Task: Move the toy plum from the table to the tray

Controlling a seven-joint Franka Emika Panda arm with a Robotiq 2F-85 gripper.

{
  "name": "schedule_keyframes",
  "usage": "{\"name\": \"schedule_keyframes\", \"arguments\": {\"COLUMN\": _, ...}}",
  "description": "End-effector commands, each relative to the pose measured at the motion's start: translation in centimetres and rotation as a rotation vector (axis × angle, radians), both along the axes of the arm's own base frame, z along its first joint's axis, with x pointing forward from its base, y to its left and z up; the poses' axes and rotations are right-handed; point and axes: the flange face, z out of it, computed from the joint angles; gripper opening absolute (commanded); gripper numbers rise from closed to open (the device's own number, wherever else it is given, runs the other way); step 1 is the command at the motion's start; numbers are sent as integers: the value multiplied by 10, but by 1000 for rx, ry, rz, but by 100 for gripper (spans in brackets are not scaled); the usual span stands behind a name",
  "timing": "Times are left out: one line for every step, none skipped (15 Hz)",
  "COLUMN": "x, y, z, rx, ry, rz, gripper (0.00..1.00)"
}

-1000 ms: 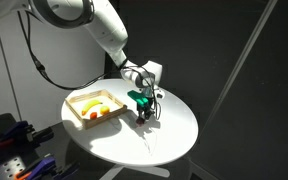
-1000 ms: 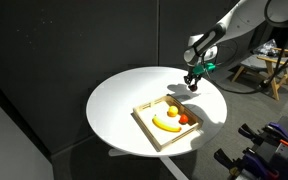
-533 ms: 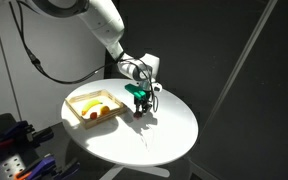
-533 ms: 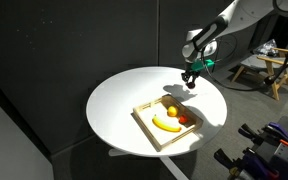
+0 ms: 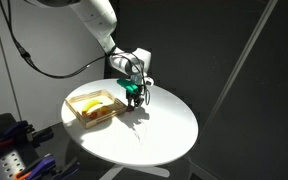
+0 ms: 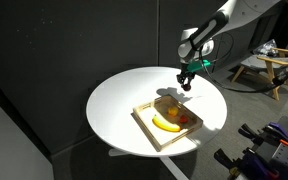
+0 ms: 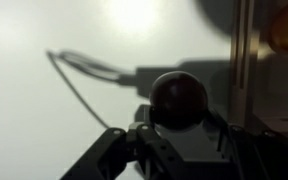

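Note:
The toy plum (image 7: pixel 178 98), a dark red-purple ball, sits between the fingers of my gripper (image 7: pixel 174 128), which is shut on it. In both exterior views the gripper (image 5: pixel 134 95) (image 6: pixel 186 84) hangs in the air above the white round table (image 5: pixel 159 130) (image 6: pixel 119 105), close to the near edge of the light wood tray (image 5: pixel 79 113) (image 6: pixel 144 122). The plum itself shows as a small dark ball in the exterior views. In the wrist view the tray's wall (image 7: pixel 241 55) shows at the right.
The tray holds a yellow banana-like toy (image 5: pixel 94 106) (image 6: pixel 166 124) and an orange-red toy fruit (image 6: pixel 183 120) (image 7: pixel 286 25). A dark curtain stands behind the table. Equipment stands beside the table (image 5: pixel 14 140) (image 6: pixel 264 140).
My gripper has risen from the table with the plum and moved towards the tray.

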Motion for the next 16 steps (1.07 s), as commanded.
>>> {"name": "schedule_keyframes", "arguments": {"x": -12, "y": 24, "z": 10, "rx": -1, "ry": -4, "rz": 43, "gripper": 28}}
{"name": "schedule_keyframes", "arguments": {"x": -14, "y": 32, "z": 10, "rx": 0, "ry": -3, "rz": 57, "gripper": 28}}
{"name": "schedule_keyframes", "arguments": {"x": -17, "y": 40, "z": 8, "rx": 0, "ry": -1, "rz": 71, "gripper": 28}}
{"name": "schedule_keyframes", "arguments": {"x": -19, "y": 48, "z": 7, "rx": -2, "ry": -1, "rz": 83, "gripper": 28}}
{"name": "schedule_keyframes", "arguments": {"x": -21, "y": 57, "z": 5, "rx": -4, "ry": -2, "rz": 98, "gripper": 28}}
{"name": "schedule_keyframes", "arguments": {"x": -23, "y": 65, "z": 4, "rx": -8, "ry": -5, "rz": 113, "gripper": 28}}
{"name": "schedule_keyframes", "arguments": {"x": -25, "y": 73, "z": 2, "rx": -14, "ry": -7, "rz": 130, "gripper": 28}}
{"name": "schedule_keyframes", "arguments": {"x": -26, "y": 81, "z": 0, "rx": -18, "ry": -10, "rz": 146, "gripper": 28}}
{"name": "schedule_keyframes", "arguments": {"x": -28, "y": 89, "z": -3, "rx": -22, "ry": -11, "rz": 159, "gripper": 28}}
{"name": "schedule_keyframes", "arguments": {"x": -29, "y": 96, "z": -3, "rx": -26, "ry": -14, "rz": 173, "gripper": 28}}
{"name": "schedule_keyframes", "arguments": {"x": -31, "y": 103, "z": -4, "rx": -26, "ry": -16, "rz": 187, "gripper": 28}}
{"name": "schedule_keyframes", "arguments": {"x": -32, "y": 110, "z": -6, "rx": -27, "ry": -17, "rz": 198, "gripper": 28}}
{"name": "schedule_keyframes", "arguments": {"x": -32, "y": 117, "z": -6, "rx": -26, "ry": -21, "rz": 210, "gripper": 28}}
{"name": "schedule_keyframes", "arguments": {"x": -33, "y": 123, "z": -7, "rx": -24, "ry": -24, "rz": 221, "gripper": 28}}
{"name": "schedule_keyframes", "arguments": {"x": -34, "y": 130, "z": -8, "rx": -23, "ry": -30, "rz": 232, "gripper": 28}}
{"name": "schedule_keyframes", "arguments": {"x": -35, "y": 136, "z": -11, "rx": -20, "ry": -33, "rz": 243, "gripper": 28}}
